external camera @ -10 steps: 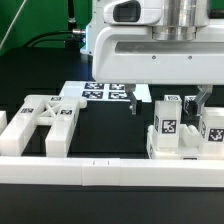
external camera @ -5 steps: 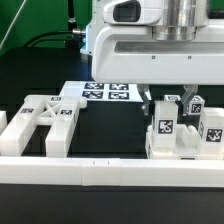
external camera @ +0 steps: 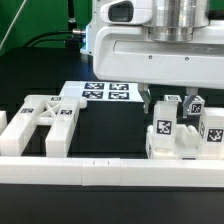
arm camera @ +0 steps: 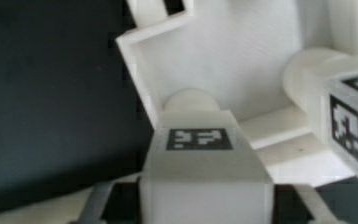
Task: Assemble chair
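The pincer (external camera: 171,108) has just drawn in from its wide spread. It now stands narrowed about the short post (external camera: 166,130) at the exterior view's right, one finger on each side. As far as I can see the fingers are against its flanks, so I read this as a grip taken. The post stands upright and, by the look of it, rests in the white holder, just beside a second tagged post (external camera: 213,128). In the wrist view the held post (arm camera: 201,150) sits in the middle, tag towards the camera. The cross-braced frame (external camera: 45,118) lies well apart at the exterior view's left, in front of the marker board (external camera: 105,92). I judge the grasp done. Next should come a release, and I'd watch for the post tilting or slipping.
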Robot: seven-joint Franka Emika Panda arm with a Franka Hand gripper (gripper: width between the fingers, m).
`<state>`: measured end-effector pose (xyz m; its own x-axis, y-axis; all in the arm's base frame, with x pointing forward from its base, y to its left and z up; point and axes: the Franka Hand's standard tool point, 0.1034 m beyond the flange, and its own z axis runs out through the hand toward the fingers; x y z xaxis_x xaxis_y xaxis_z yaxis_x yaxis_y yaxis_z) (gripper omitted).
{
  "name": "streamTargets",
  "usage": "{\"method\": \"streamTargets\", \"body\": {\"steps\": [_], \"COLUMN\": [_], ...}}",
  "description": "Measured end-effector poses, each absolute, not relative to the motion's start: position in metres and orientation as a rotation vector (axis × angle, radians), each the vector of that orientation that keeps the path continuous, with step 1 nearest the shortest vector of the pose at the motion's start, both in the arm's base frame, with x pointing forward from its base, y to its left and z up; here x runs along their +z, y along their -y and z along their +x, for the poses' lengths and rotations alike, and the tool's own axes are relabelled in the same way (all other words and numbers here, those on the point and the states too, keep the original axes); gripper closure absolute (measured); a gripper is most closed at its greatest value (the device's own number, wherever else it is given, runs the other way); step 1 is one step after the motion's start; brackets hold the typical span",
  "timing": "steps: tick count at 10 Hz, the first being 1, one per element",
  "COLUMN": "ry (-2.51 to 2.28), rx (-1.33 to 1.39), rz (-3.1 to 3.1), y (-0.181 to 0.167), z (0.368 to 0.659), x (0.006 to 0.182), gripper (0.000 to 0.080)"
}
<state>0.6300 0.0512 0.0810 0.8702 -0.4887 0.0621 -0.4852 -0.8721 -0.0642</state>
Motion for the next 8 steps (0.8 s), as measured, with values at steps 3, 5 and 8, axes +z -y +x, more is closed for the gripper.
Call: {"method": "streamTargets", "body": {"steps": [3,5,8], "ry": [-1.225,-1.511,-1.776], "rx": [-0.083,-0.030,-0.033], "rz": [-2.814,-2.676,-2.501], "y": [-0.0522,-0.0547,-0.0552], "z": [0.6292,0.6281,0.6296], "x": [0.0807,0.0802,0.0799], "gripper": [0.0512,0.0512,0.0512]}}
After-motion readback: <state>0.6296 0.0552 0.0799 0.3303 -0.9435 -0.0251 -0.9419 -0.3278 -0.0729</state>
